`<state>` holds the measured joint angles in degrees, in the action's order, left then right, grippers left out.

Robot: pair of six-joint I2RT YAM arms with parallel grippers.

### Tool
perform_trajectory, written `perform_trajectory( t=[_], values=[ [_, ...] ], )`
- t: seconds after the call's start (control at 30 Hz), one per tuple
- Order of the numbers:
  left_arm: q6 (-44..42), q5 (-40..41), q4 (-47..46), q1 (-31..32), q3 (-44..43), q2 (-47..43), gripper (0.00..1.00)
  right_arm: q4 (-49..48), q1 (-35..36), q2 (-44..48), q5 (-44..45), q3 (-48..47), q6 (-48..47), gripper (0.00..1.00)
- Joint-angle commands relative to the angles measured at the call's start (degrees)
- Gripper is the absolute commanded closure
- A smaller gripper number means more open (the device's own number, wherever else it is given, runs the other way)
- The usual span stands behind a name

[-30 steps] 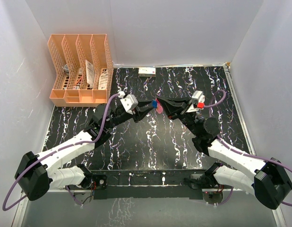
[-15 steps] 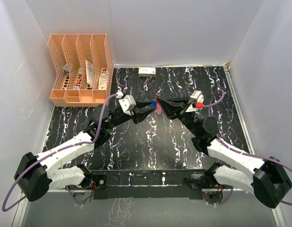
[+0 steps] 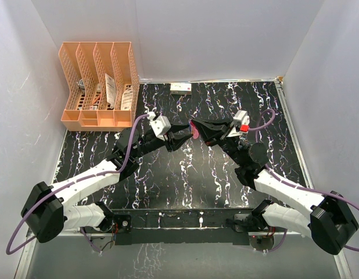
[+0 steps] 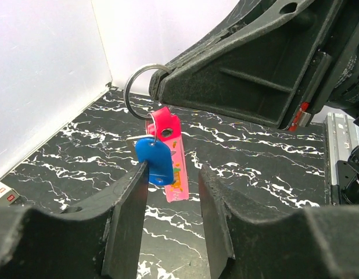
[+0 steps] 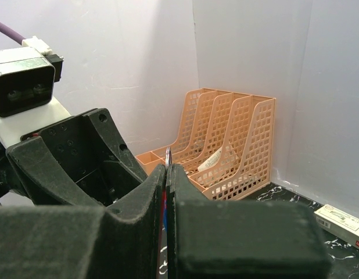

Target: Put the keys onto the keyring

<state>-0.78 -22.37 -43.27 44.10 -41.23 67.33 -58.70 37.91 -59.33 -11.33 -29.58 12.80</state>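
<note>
Reaching inward mid-air, right gripper [image 3: 194, 124] pinches the keyring [image 4: 175, 160]; left gripper [image 4: 172, 172] spread near blue key [image 4: 154, 163].

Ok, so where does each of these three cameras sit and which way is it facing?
Top view: above and behind the arms, looking down at the table; both arms show.
Left wrist: on the left arm, looking out through its own left gripper at the right gripper, which holds the keyring carrying the blue key.
Right wrist: on the right arm, looking past its shut fingers toward the left gripper and the orange rack.
Shared: the top and right wrist views both show the orange rack.
</note>
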Motion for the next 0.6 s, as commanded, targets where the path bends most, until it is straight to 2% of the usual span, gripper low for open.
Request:
perform_trajectory(
  t=[0.0,0.37,0.57],
  values=[
    [0.09,0.63,-2.87,0.11,-1.53,-0.01,0.61,-3.63,-0.11,0.37,-0.62,-2.76,0.60,1.00],
    [0.07,2.34,-3.48,0.10,-2.24,1.16,0.59,-3.63,-0.09,0.73,-0.71,-2.45,0.78,1.00],
    [-1.01,4.26,-2.61,0.11,-2.15,0.39,0.67,-3.38,-0.04,1.13,-0.71,-2.15,0.78,1.00]
  ],
)
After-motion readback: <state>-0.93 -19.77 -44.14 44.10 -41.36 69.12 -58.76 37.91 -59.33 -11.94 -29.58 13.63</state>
